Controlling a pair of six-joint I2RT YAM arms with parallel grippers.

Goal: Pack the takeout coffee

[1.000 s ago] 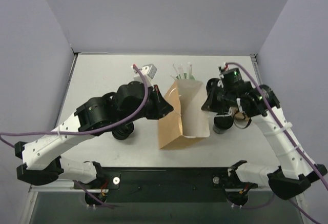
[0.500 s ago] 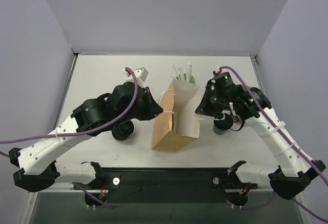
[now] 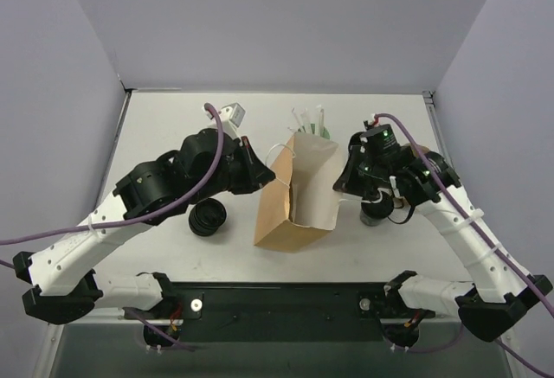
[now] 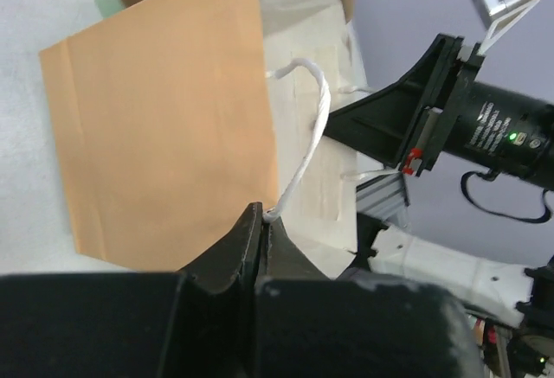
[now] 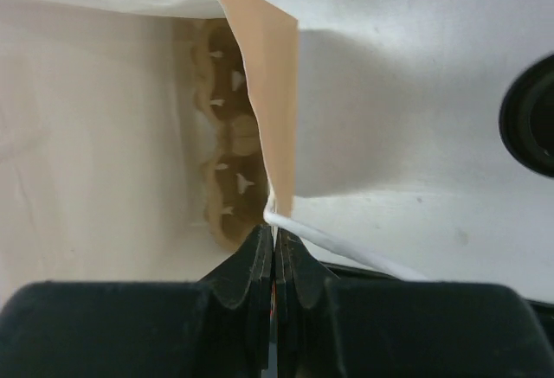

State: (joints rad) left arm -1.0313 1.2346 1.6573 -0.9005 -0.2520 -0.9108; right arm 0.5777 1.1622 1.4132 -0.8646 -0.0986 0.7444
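**On pale grey table [image 3: 164,127], brown paper bag [image 3: 279,218] pinched at both handles**

From above: lavender walls on three sides, two white-and-black arms reaching in from the near edge. Bag upright at the table's centre, mouth open upward, pale lining on show. At the bag's left rim, left gripper [image 3: 269,182]; at its right rim, right gripper [image 3: 341,188]. Outside the bag, on the table just to its right, small black paper takeout coffee cup with black lid [image 3: 374,212], partly hidden under the right arm. Left of the bag, apart from it, squat stack of black ringed lids [image 3: 208,218]. Just behind the bag, mint-green cup with white straws [image 3: 310,127].

From the left wrist: jaws pressed together on thin white string handle [image 4: 305,127], looped up from the fingertips to the top of the bag's brown side. Beyond the bag's far rim, the black body of the right arm with a small green light. Edge of the green cup just past the bag's top corner.

From the right wrist: jaws shut tight on second white string handle [image 5: 346,248], right at the edge of the bag's rim. Pale lining filling the left of the view, table to the right with a round black object at the edge of view. Deep inside the bag, tan moulded shape [image 5: 225,153], not clear enough to name.
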